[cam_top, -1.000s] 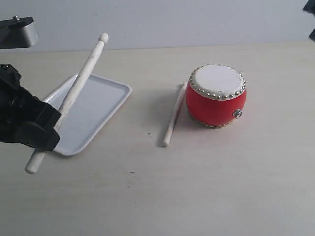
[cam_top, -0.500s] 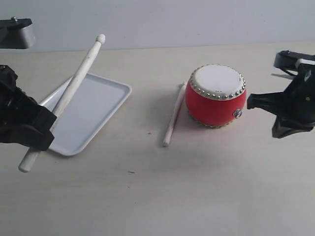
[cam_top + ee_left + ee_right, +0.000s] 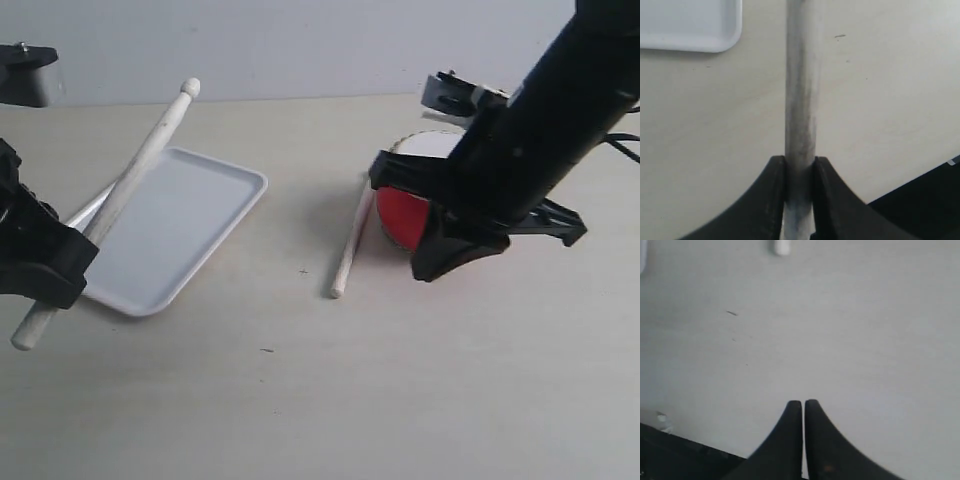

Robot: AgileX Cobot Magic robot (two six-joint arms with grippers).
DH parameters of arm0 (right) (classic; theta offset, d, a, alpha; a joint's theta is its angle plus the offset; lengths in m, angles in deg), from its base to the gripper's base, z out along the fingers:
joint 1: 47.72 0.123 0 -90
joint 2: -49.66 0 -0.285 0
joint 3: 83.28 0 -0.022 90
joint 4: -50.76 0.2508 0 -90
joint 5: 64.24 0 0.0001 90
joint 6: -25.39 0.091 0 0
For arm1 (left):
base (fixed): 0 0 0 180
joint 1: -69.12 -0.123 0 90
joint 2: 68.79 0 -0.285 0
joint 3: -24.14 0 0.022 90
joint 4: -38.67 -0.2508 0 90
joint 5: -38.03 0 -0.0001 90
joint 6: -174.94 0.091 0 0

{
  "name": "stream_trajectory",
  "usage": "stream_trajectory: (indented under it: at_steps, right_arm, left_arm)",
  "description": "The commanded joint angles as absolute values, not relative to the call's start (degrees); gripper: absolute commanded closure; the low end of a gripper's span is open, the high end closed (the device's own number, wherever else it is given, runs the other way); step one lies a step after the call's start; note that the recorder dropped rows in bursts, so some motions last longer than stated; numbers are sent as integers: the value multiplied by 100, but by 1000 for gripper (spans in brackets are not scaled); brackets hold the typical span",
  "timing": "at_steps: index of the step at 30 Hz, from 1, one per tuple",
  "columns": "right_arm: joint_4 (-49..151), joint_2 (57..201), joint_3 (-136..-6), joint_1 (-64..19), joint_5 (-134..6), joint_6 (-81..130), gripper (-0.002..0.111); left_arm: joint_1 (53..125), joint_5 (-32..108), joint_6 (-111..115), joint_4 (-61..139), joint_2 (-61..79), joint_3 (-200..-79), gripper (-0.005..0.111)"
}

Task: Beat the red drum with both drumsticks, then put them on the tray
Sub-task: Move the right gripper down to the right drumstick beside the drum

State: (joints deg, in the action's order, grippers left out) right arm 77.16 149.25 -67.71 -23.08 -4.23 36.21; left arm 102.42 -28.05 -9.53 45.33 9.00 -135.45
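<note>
Nearest, at the left edge, the left pincer (image 3: 800, 167) is clamping the first drumstick (image 3: 125, 185) close to its butt end, with the jaws pressing both sides of the shaft. It is holding the stick slanted in the air, rounded tip pointing up and away. The right pincer (image 3: 803, 407) is hanging above bare desk (image 3: 330, 400), its jaws closed together on nothing (only a hairline gap is showing). Farther back, the second drumstick (image 3: 350, 243) is lying flat on the desk, just beside the red drum (image 3: 398, 218). The drum is sitting upright, mostly hidden behind the right arm. The tray (image 3: 190, 225) is resting to the left, well apart from the drum.
</note>
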Motion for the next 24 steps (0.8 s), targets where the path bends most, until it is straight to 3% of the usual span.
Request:
stream_trajectory:
  at_steps: [1,4,9,14,24]
  right_arm:
    - [8471,14915,-6909,-1899,-1875,3678,106]
    - [9869,14954,-6909,-1731,-3215,3154,106]
    - [10367,15008,-6909,-1703,-3632,3190,106]
    - [8747,15321,-6992,-1703,-2644,6073,106]
    - [7231,15901,-8222,-1703,-1147,6858,106]
  left_arm:
    - [10244,-2870,-1019,4153,843,-13532,107]
    - [10244,-2863,-1019,4088,843,-13532,107]
    - [10244,-2815,-983,4087,843,-13532,107]
    - [10244,-2656,-983,4087,843,-13532,107]
    - [10244,-2628,-854,4079,843,-13532,107]
